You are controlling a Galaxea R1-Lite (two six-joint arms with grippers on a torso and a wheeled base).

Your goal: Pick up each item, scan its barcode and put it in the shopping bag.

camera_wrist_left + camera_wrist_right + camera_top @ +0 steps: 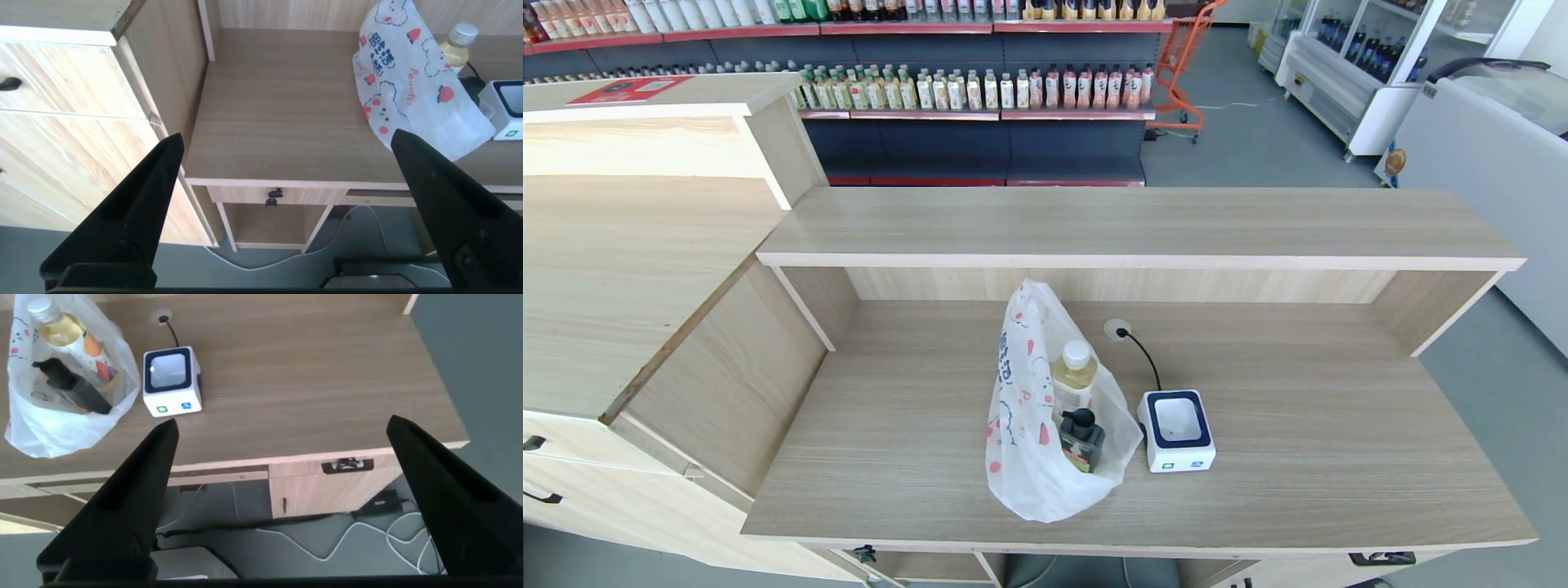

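Left gripper (286, 139) spread wide, right gripper (282, 423) likewise, seemingly held high

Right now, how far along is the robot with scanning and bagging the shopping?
Done: a yellow drink bottle and a dark pump bottle already stand inside the shopping bag, beside the scanner. In hand: nothing; the left end effector and right end effector are both open, out in front of the counter. Left: the counter carries just the bag and scanner, so the job looks finished.
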